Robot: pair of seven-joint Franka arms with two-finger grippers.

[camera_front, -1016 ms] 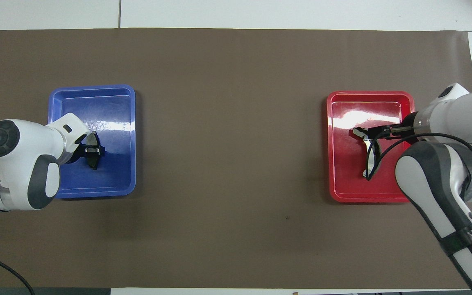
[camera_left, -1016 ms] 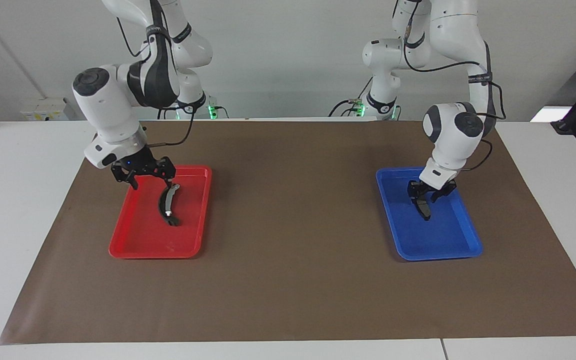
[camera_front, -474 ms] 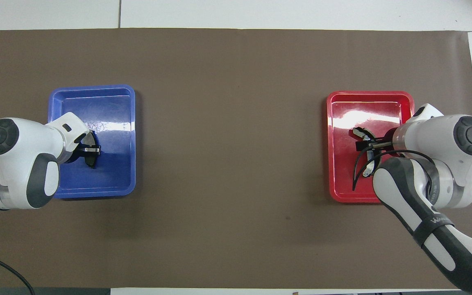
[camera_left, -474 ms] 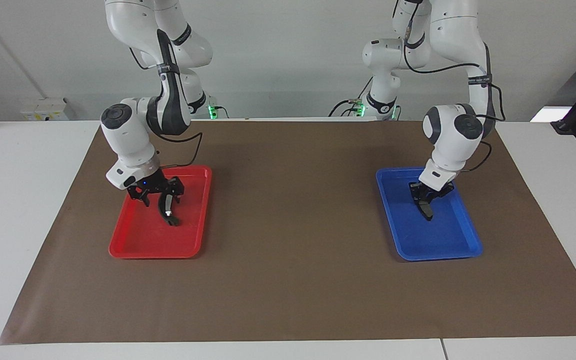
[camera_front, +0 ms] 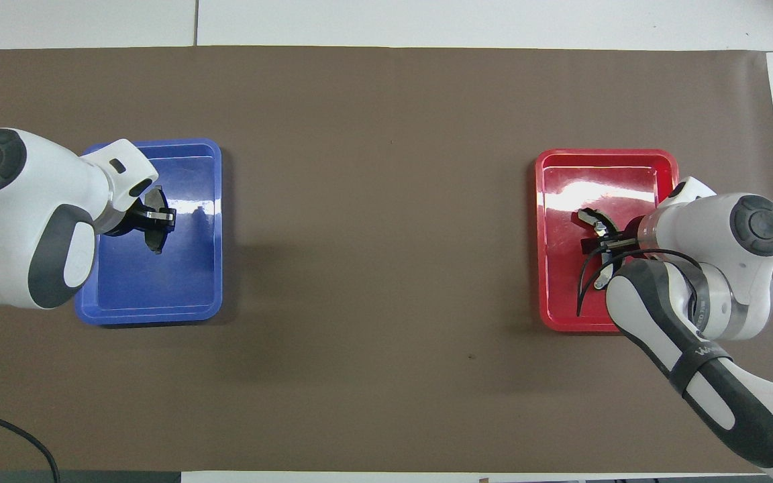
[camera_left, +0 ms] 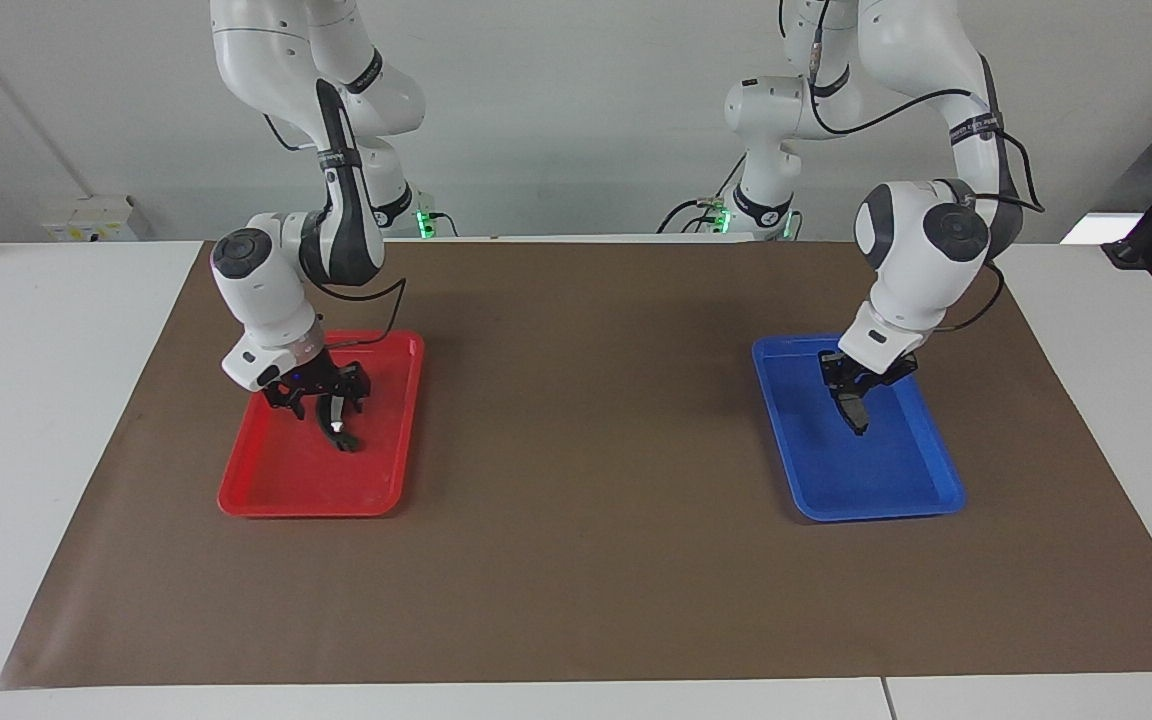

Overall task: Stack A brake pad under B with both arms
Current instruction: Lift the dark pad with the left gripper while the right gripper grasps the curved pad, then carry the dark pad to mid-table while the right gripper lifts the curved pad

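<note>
- Step in hand, as I judge it: the pick-up, both arms at once, each at its own tray.
- Left gripper [camera_left: 857, 400] is rising above the blue tray [camera_left: 921, 490], which sits toward the left arm's end of the table; its fingers are pinching the A brake pad [camera_left: 852, 411], a short dark piece held about level, sticking out on both sides of the grip.
- Right gripper [camera_left: 321, 395] is low in the red tray [camera_left: 266, 495], toward the right arm's end of the table, over the middle of B [camera_left: 336, 425], the curved shoe with the white spot. Fingers look spread to either side of the shoe (not pressed onto it, as far as the facing view shows); B lies on the tray floor.
- Overhead view agrees: left gripper [camera_front: 155, 221] with the A brake pad [camera_front: 153, 231] above the blue tray [camera_front: 151, 308]; right gripper [camera_front: 598, 238] across B [camera_front: 601, 251] in the red tray [camera_front: 604, 161].
- Next move calls for the right fingers to close squarely on B's curve without it slipping, then a lift clear of the red tray's rim and a carry to the brown mat [camera_left: 576, 420], the A brake pad set down first, B on top.
- Writing: a band on the right arm's forearm carries lettering, not legible. No labels seen on trays or parts.
</note>
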